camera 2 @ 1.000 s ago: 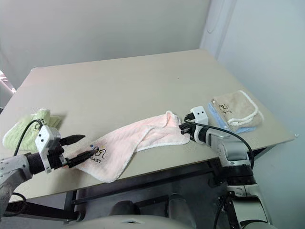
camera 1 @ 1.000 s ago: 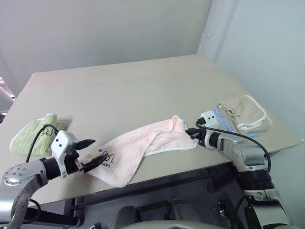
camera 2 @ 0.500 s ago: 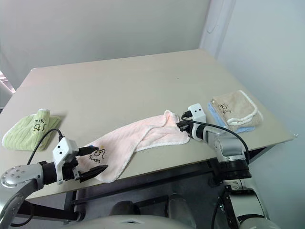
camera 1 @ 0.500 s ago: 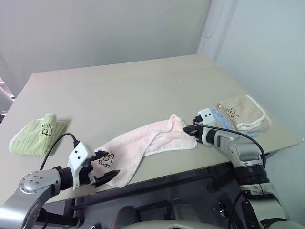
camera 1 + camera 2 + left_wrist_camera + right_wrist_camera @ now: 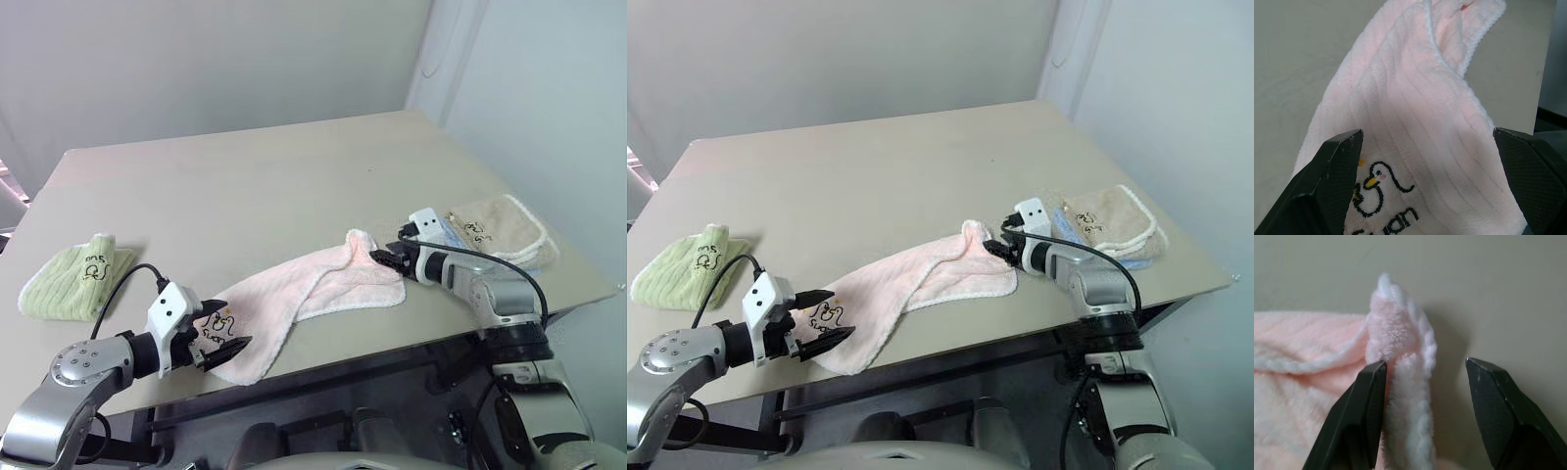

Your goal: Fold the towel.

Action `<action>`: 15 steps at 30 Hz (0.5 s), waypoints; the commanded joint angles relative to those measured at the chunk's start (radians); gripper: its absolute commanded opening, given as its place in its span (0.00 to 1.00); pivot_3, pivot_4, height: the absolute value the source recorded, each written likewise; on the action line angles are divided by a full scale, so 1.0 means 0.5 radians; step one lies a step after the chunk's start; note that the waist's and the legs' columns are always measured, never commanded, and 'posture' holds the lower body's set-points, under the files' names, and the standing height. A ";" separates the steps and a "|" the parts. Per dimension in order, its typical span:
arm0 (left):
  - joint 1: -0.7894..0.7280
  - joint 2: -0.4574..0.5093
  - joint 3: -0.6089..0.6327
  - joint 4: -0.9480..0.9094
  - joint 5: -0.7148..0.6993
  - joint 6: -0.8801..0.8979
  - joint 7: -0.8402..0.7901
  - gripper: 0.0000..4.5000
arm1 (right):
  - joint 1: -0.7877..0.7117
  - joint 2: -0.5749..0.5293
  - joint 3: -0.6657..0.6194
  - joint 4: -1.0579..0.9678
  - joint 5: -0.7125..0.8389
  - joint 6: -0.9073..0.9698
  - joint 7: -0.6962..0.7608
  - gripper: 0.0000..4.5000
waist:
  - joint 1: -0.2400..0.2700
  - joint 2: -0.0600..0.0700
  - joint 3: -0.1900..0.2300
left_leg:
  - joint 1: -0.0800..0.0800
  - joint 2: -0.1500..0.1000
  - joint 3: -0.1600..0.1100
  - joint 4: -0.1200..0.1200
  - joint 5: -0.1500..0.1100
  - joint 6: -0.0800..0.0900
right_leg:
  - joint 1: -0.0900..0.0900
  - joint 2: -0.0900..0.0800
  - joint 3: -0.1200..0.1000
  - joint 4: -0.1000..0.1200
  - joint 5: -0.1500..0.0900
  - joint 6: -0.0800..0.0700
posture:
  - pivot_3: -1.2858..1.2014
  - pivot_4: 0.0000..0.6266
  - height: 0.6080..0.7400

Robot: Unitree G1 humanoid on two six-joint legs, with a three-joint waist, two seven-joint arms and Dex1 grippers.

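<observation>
The pale pink ribbed towel (image 5: 304, 286) lies crumpled in a long strip near the table's front edge, with its dark logo (image 5: 1376, 188) at the near left corner. My left gripper (image 5: 223, 331) is open, its fingers (image 5: 1334, 188) wide apart on either side of that logo corner. My right gripper (image 5: 384, 257) is at the towel's right end, where a bunched white-edged corner (image 5: 1400, 362) stands up. Its jaws are open around that corner: the fabric brushes one finger (image 5: 1364, 411) and a gap separates it from the other.
A green folded towel (image 5: 67, 279) lies at the table's left. A beige folded towel (image 5: 502, 230) rests on something blue at the right, just behind my right arm. The table's front edge (image 5: 392, 348) runs close under both grippers.
My right gripper has opened from shut and let go of the towel's right corner, edging forward. My left gripper has shifted a little right along the logo corner, still open.
</observation>
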 commanded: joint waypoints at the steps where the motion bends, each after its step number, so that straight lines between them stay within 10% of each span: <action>1: -0.030 0.025 0.051 -0.129 -0.046 0.060 0.039 1.00 | -0.152 0.056 0.008 0.244 -0.071 -0.178 -0.017 0.60 | -0.001 0.000 0.000 | 0.000 0.000 0.000 0.000 0.000 0.000 | 0.000 0.001 0.000 0.000 0.000 0.000 | 0.52 0.00 1.00; 15: -0.230 0.074 0.091 -0.297 -0.198 0.395 0.207 1.00 | -0.536 0.212 0.065 1.177 -0.297 -0.696 0.035 0.60 | -0.046 0.000 0.000 | 0.002 -0.001 0.000 0.000 0.000 0.000 | 0.003 0.003 0.002 0.001 0.003 -0.003 | 0.52 0.00 1.00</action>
